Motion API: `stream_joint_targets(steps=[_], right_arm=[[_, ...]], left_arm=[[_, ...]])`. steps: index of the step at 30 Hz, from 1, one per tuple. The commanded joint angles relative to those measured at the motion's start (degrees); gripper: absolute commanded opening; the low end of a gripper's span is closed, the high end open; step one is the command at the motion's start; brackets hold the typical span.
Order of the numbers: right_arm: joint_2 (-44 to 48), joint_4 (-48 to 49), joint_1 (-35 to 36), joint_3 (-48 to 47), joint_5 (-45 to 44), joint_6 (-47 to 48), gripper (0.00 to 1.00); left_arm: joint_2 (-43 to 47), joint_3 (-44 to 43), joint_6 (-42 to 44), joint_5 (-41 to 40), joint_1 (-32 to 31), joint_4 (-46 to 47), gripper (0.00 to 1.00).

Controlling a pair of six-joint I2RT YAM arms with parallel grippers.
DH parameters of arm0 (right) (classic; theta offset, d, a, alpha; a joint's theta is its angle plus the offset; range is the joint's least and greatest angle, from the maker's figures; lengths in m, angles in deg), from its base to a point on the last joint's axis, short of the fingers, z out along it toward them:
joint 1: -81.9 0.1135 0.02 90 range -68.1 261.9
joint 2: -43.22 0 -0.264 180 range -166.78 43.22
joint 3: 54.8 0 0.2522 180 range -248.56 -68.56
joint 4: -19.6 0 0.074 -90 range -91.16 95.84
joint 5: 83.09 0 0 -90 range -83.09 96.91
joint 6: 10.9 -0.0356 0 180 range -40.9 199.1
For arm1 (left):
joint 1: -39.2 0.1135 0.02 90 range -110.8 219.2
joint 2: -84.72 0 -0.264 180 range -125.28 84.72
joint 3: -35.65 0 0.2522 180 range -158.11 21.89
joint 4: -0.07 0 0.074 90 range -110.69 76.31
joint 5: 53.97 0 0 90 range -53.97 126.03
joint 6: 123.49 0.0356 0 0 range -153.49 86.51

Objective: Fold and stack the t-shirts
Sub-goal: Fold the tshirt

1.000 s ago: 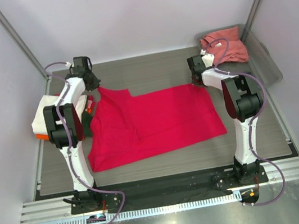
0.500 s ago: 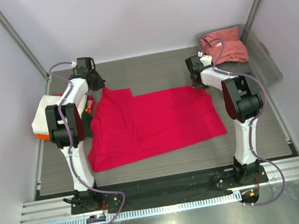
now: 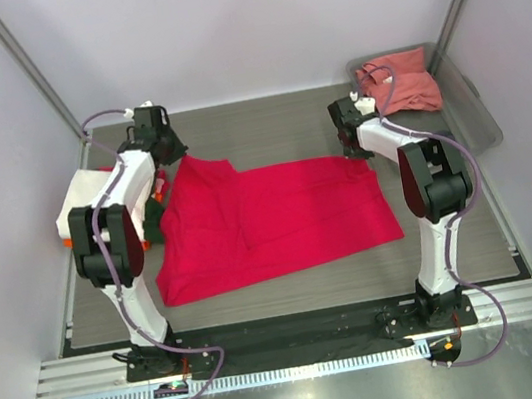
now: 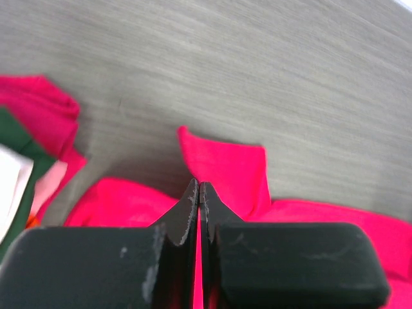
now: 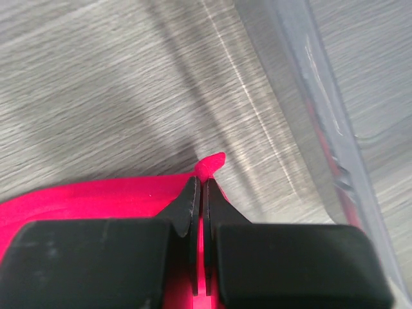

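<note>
A bright crimson t-shirt [image 3: 269,219] lies spread across the middle of the table. My left gripper [image 3: 165,150] is shut on its far left corner; in the left wrist view the jaws [image 4: 199,187] pinch crimson cloth [image 4: 225,167]. My right gripper [image 3: 350,141] is shut on its far right corner; a tip of crimson cloth [image 5: 211,162] pokes out past the jaws [image 5: 201,183]. A salmon-pink t-shirt [image 3: 399,82] lies in the grey tray. A pile of cream-white, orange and dark green shirts [image 3: 86,213] sits at the left edge.
The grey plastic tray [image 3: 470,111] stands at the back right; its wall shows in the right wrist view [image 5: 309,77]. The pile's edge shows in the left wrist view [image 4: 26,174]. White walls enclose the table on three sides.
Both grippers have risen slightly while holding the shirt's far corners; the far edge of the crimson shirt looks about the same as before.
</note>
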Motion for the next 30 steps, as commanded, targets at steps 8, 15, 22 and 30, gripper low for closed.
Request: stream_joint_targets(steps=[8, 15, 22, 30], right_arm=[[3.3, -3.8, 0.4, -6.4, -0.6, 1.5, 0.03], [7.0, -3.8, 0.4, -3.9, 1.9, 1.6, 0.03], [10.8, -3.8, 0.4, -1.6, 4.0, 1.8, 0.01], [16.3, -3.5, 0.4, 2.8, 5.1, 1.5, 0.01]], left_arm=[[10.3, 8.4, 3.3, -4.7, -2.3, 7.3, 0.00], [16.7, 13.9, 4.0, -8.8, -5.3, 9.8, 0.00], [24.4, 19.5, 4.3, -14.2, -8.7, 7.9, 0.00], [32.8, 27.6, 2.8, -21.6, -13.5, 2.4, 0.00]])
